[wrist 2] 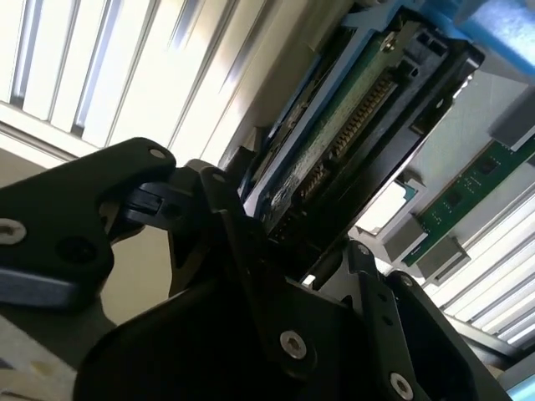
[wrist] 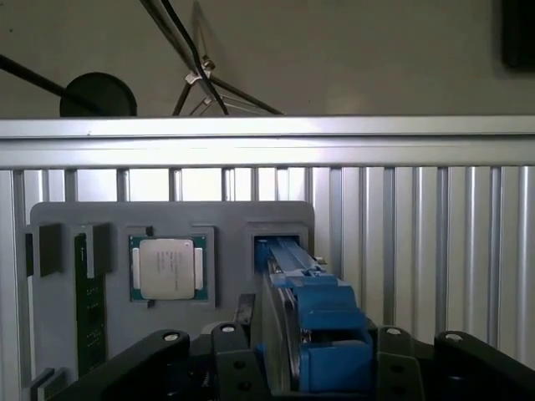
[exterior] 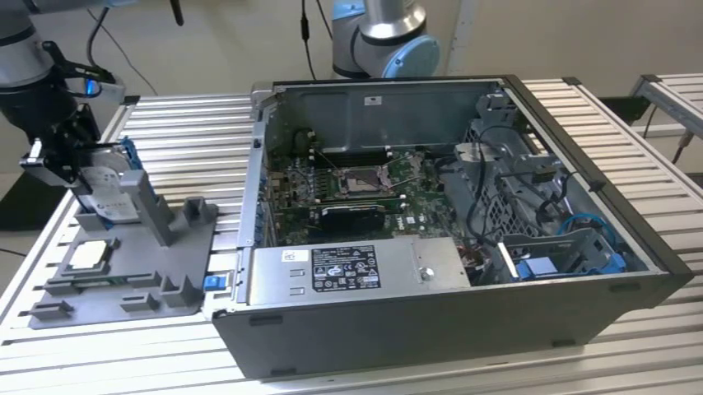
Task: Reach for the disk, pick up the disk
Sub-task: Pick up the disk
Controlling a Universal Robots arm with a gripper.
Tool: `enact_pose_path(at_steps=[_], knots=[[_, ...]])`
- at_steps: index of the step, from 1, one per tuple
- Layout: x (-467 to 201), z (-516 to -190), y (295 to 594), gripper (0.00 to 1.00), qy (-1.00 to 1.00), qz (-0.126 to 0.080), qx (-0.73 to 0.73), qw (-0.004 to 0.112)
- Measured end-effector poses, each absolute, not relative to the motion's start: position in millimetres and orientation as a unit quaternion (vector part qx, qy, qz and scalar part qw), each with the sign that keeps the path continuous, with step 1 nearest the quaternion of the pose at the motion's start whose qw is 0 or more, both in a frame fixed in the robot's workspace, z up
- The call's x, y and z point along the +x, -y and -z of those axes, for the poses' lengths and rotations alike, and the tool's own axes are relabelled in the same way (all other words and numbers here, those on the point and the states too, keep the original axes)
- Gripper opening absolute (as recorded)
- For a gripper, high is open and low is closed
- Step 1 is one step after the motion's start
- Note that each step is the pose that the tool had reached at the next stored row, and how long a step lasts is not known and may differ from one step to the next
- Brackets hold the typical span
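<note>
- At the exterior view's left, the disk (exterior: 104, 189) stands on edge in the grey stand (exterior: 165, 239) on the slatted surface (exterior: 187, 132), beside the open computer case (exterior: 439, 329).
- In the first wrist view, the gripper (wrist: 313, 347) straddles the disk. Its black fingers (wrist: 234, 351) are set narrow and appear to press against both of the disk's faces.
- The disk's far end sits in the stand's slot, near the square chip (wrist: 165, 267).
- Judged step: the disk is grasped but not yet lifted.
- Freeing it likely calls for a straight pull along the slot.
</note>
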State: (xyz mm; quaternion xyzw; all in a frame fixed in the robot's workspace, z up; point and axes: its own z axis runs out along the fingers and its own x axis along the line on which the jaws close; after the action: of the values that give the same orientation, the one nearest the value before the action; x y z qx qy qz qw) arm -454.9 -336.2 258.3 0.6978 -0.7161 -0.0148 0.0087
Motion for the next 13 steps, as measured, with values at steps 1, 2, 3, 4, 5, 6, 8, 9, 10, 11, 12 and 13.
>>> enact_pose_path(at_steps=[1,2,3,4,5,6,8,9,10,11,12,13], knots=[[-454.9,-258.8,336.2,0.0,0.716,0.015,0.698,0.009],[-454.9,-259.0,336.2,0.0,0.716,0.015,0.698,0.009],[-454.9,-259.0,336.3,0.0,0.716,0.015,0.698,0.009],[-454.9,-259.0,336.3,0.0,0.716,0.015,0.698,0.009],[-454.9,-259.1,336.3,0.0,0.716,0.015,0.698,0.009],[-454.9,-259.3,336.3,0.0,0.716,0.015,0.698,0.009],[-454.9,-260.0,336.2,0.0,0.716,0.015,0.698,0.009],[-454.9,-260.3,336.2,0.0,0.716,0.015,0.698,0.009],[-454.9,-260.7,336.3,0.0,0.716,0.015,0.698,0.009],[-454.9,-261.1,336.3,0.0,0.716,0.015,0.698,0.009],[-454.9,-261.5,336.3,0.0,0.716,0.015,0.698,0.009],[-454.9,-261.6,336.2,0.0,0.716,0.015,0.698,0.009]])
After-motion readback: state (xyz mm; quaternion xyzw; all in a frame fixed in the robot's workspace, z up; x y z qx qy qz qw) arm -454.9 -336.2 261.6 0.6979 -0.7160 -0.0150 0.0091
